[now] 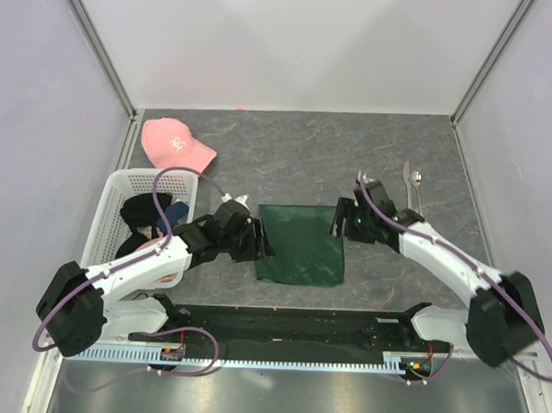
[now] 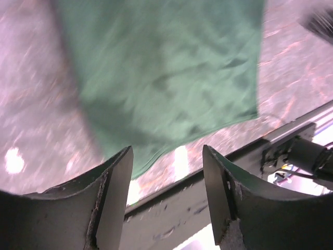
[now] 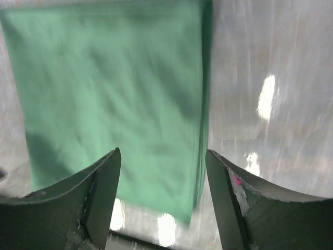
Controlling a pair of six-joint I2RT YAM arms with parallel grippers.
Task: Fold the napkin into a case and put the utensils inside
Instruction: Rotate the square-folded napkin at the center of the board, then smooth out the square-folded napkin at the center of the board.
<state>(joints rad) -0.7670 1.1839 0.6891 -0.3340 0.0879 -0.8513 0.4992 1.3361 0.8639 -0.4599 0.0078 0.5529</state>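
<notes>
The dark green napkin (image 1: pixel 301 244) lies flat on the grey table as a folded rectangle. It also shows in the left wrist view (image 2: pixel 166 67) and in the right wrist view (image 3: pixel 114 99). My left gripper (image 1: pixel 261 242) is open and empty at the napkin's left edge, shown in its wrist view (image 2: pixel 167 179). My right gripper (image 1: pixel 339 222) is open and empty at the napkin's upper right corner, shown in its wrist view (image 3: pixel 162 192). The two silver utensils (image 1: pixel 413 189) lie side by side at the back right, apart from both grippers.
A pink cap (image 1: pixel 174 142) lies at the back left. A white basket (image 1: pixel 113 210) with a black garment (image 1: pixel 144 211) stands at the left. A black rail (image 1: pixel 290 329) runs along the near edge. White walls enclose the table.
</notes>
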